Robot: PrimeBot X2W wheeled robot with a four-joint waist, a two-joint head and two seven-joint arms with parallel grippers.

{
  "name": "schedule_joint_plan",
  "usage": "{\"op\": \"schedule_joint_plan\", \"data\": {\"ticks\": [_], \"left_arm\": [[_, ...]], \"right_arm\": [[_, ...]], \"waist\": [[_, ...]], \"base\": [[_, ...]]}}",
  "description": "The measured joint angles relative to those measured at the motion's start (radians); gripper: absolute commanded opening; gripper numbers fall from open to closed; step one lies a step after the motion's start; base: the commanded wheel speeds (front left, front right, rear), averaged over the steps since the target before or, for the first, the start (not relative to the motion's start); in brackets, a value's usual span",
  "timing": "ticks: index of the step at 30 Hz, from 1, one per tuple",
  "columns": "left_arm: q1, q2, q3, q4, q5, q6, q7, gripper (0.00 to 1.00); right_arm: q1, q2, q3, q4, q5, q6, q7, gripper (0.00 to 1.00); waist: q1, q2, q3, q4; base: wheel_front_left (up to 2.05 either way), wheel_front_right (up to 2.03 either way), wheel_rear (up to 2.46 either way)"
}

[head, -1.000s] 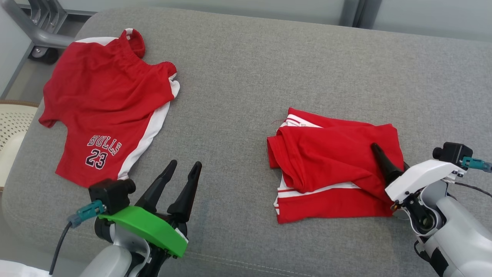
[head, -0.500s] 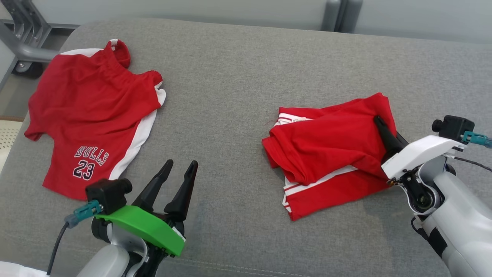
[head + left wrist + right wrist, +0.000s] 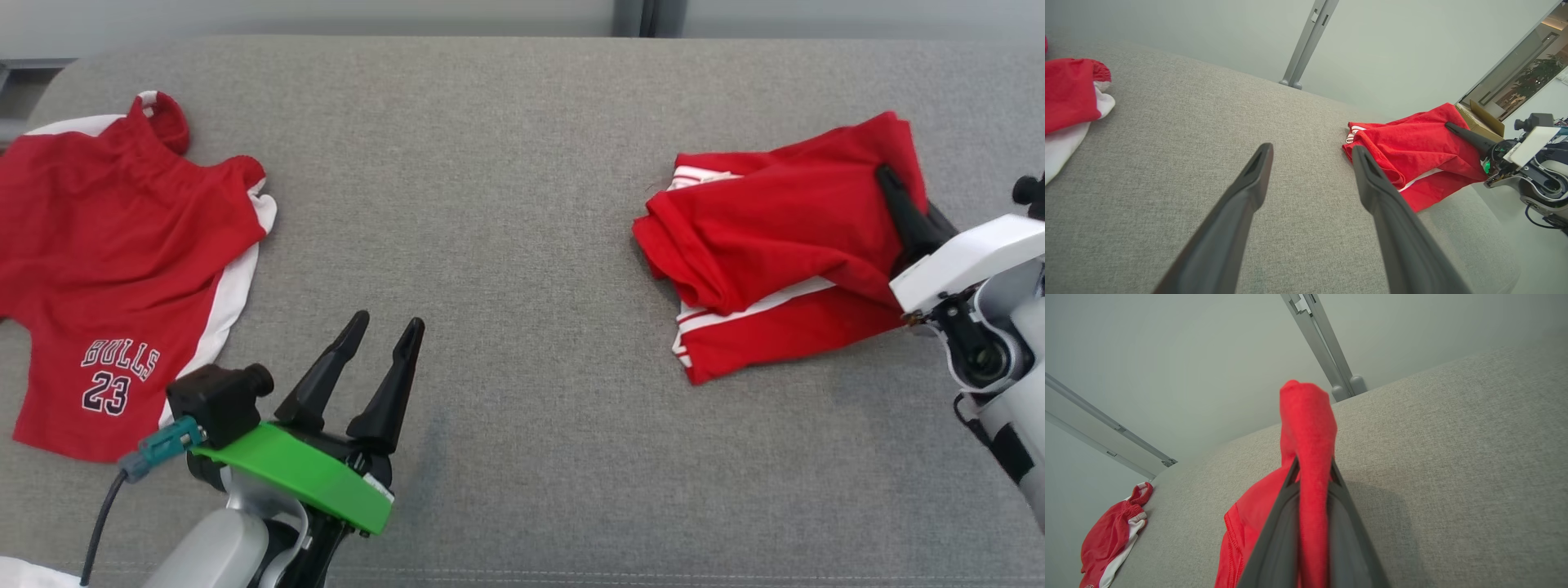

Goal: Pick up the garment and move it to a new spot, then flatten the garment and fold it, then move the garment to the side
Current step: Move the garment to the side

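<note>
Right gripper [image 3: 1313, 463] is clamped on the folded red garment with white stripes [image 3: 767, 237]. The right wrist view has a ridge of red cloth squeezed between the two dark fingers [image 3: 1276, 539] and sticking up past their tips. Jaws are nearly together, with just the cloth thickness between them. In the head view one finger lies on top of the garment's right edge, and the other is hidden by the cloth. Garment is held over the right side of the grey woven fabric cushion [image 3: 522, 204], toward the far edge. Its right side is held up well off the cushion, with the rest hanging down to the left. It's a rough multi-layer fold, with white stripes showing along the near edge and at the far-left corner. Left gripper [image 3: 387, 322] hangs at near left over bare cushion, jaws spread wide, nothing in them, fingers pointing away from the robot, well apart from both cloths. Left wrist carries a green plastic cover [image 3: 302, 482], right wrist a white cover [image 3: 963, 257]. Second item, a red sportswear piece with white side panels and "BULLS 23" print [image 3: 122, 261], lies spread out at the left of the cushion, cut off by the frame edge, well apart from the folded garment. Grey metal post [image 3: 1306, 41] stands behind the cushion's far edge against a pale wall.
</note>
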Motion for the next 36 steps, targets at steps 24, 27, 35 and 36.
{"op": "schedule_joint_plan", "data": {"ticks": [24, 27, 35, 36], "left_arm": [[-0.186, 0.014, 0.008, -0.199, 0.125, 0.018, -0.002, 1.0], [-0.199, 0.017, 0.01, -0.219, 0.134, 0.018, -0.002, 1.0], [-0.211, 0.037, 0.019, -0.233, 0.153, 0.021, -0.002, 1.0], [-0.213, 0.038, 0.02, -0.234, 0.153, 0.021, -0.001, 1.0]], "right_arm": [[-0.164, -0.283, -0.119, -0.006, -0.007, 0.0, 0.007, 0.0], [-0.18, -0.304, -0.133, 0.0, -0.01, 0.0, 0.005, 0.0], [-0.205, -0.286, -0.14, 0.001, -0.004, 0.0, -0.012, 0.0], [-0.207, -0.28, -0.138, 0.002, -0.004, 0.0, -0.012, 0.0]], "waist": [[0.0, 0.0, 0.268, -0.101], [0.0, 0.0, 0.301, -0.104], [0.0, 0.0, 0.364, -0.126], [0.0, 0.0, 0.37, -0.133]], "base": [[0.0, 0.0, 0.0], [0.0, 0.0, 0.0], [0.0, 0.0, 0.0], [0.0, 0.0, 0.0]]}}
